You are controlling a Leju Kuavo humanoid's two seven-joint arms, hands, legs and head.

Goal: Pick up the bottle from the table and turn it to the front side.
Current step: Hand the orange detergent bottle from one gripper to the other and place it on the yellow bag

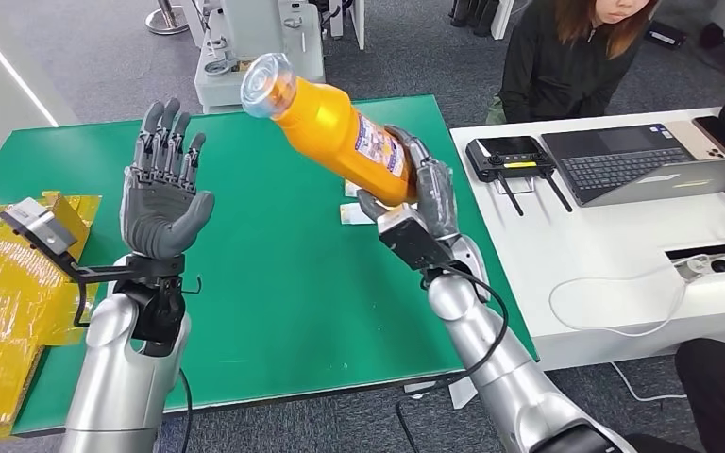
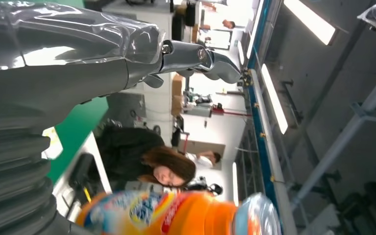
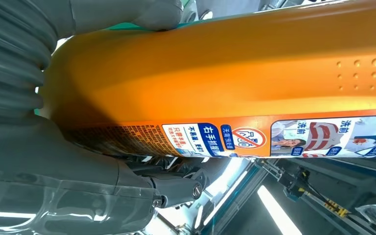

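1. Overhead, the right hand (image 1: 427, 193) clamped the bottle's (image 1: 340, 132) lower end, holding it tilted above the green table (image 1: 274, 274); top-heavy, it could slip.
2. Left wrist: the left hand (image 1: 162, 189) had its fingers (image 2: 210, 58) apart, empty, near enough to knock it.
3. Right wrist: the thumb (image 3: 127, 14) pressed smooth plastic, so turning risked sliding.
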